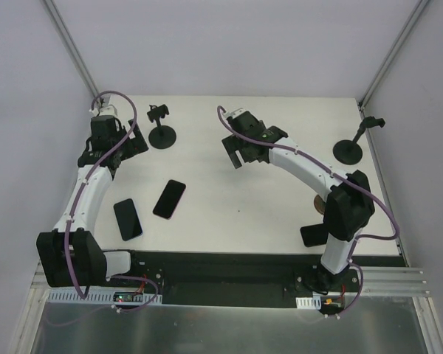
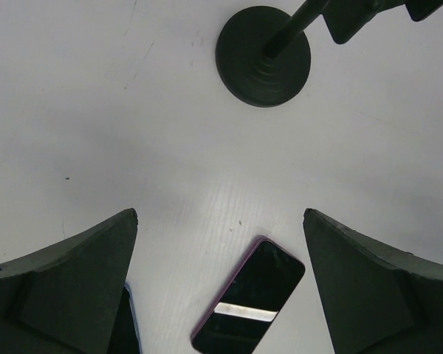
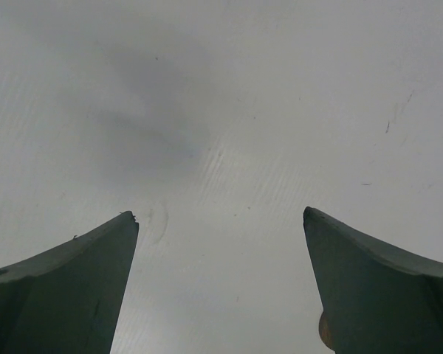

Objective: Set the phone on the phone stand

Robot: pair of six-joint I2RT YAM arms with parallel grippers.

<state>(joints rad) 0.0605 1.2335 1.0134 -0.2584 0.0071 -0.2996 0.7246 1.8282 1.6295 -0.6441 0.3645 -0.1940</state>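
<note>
A phone with a purple-pink rim [image 1: 169,199] lies flat, screen up, on the white table [image 1: 229,206]; it also shows in the left wrist view [image 2: 249,299]. A phone with a blue rim [image 1: 128,219] lies left of it, only its edge showing in the left wrist view [image 2: 127,330]. A black phone stand [image 1: 162,133] with a round base [image 2: 263,57] stands at the back left. My left gripper [image 1: 135,144] [image 2: 220,221] is open and empty, raised beside that stand. My right gripper [image 1: 240,156] [image 3: 220,221] is open and empty over bare table.
A second black stand [image 1: 352,146] stands at the back right. A third dark phone [image 1: 314,234] lies by the right arm's base. White walls enclose the table on the left, back and right.
</note>
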